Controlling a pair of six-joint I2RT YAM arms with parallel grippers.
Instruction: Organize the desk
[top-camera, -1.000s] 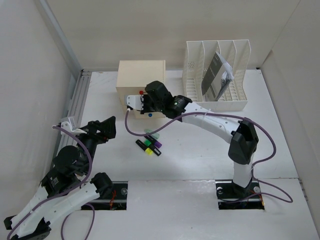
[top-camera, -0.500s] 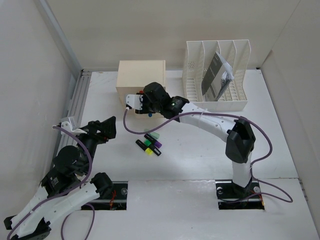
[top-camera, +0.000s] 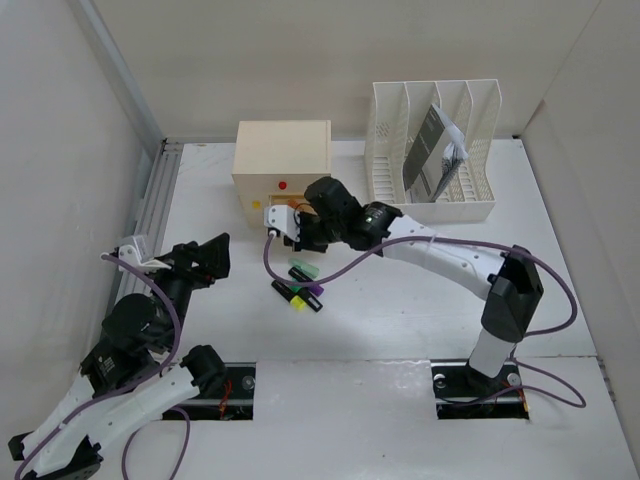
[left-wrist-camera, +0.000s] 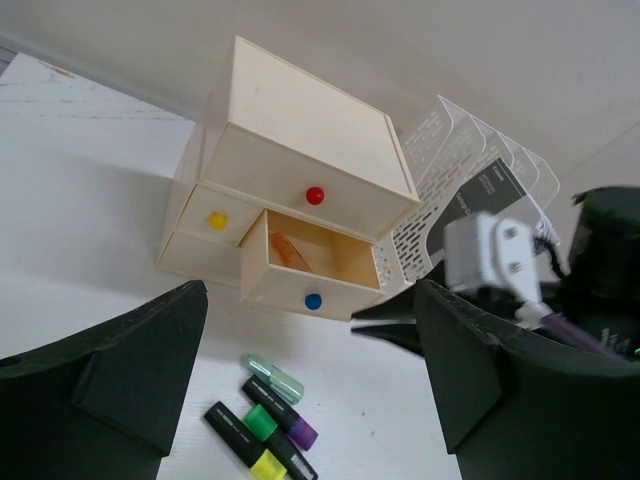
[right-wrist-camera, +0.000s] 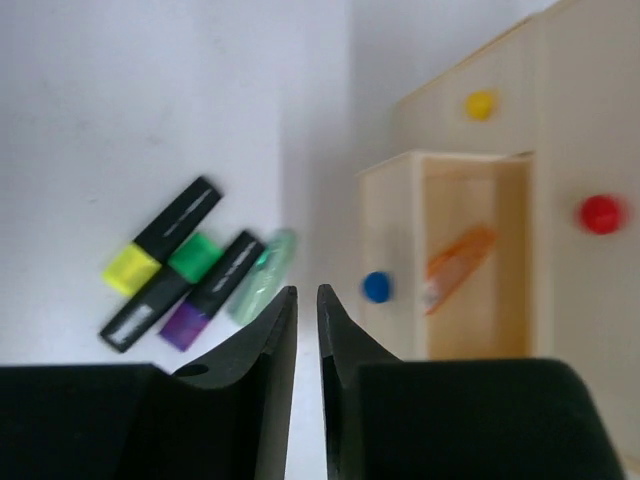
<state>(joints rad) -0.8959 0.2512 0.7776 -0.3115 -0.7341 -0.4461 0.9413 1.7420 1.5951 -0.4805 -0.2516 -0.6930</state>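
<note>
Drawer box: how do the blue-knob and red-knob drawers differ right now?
Blue-knob drawer is pulled out; red-knob drawer is shut. Blue-knob drawer shows an orange item inside; red-knob drawer's contents are hidden. Red-knob drawer sits above the blue-knob drawer, with a wider front. Both: beige wood, round knob.

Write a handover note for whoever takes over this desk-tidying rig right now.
Left gripper: open, empty, at the near left.
Right gripper: shut on nothing, hovering between the highlighters and the drawer box.
Blue-knob drawer: pulled open, an orange item inside.
Four highlighters lie loose on the desk in front of it.
Done: drawer open. Left: likely move the highlighters into that drawer, then close it.
</note>
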